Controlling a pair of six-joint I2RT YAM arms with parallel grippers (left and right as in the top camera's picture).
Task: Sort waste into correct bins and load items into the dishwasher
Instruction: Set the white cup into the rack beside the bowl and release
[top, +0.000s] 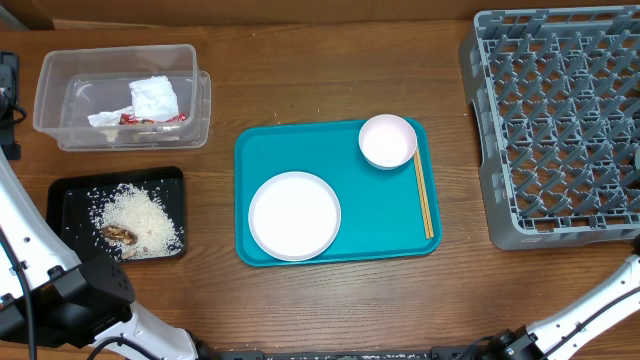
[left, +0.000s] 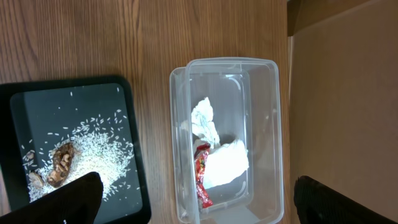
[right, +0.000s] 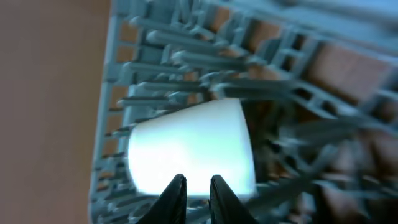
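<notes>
Sitting in dish rack (right: 163, 55), white bowl (right: 186, 146) meets narrowed tips of right gripper (right: 198, 182); whether gripped, unclear.

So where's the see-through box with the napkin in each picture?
Overhead: the clear tub sits at the top left, just above the black tray.
Left wrist: the clear tub fills the middle, to the right of the black tray.
Right wrist: not in it; only the grey rack and a white bowl show.
Shared landmark: the black tray with rice, beside the tub in both views.
</notes>
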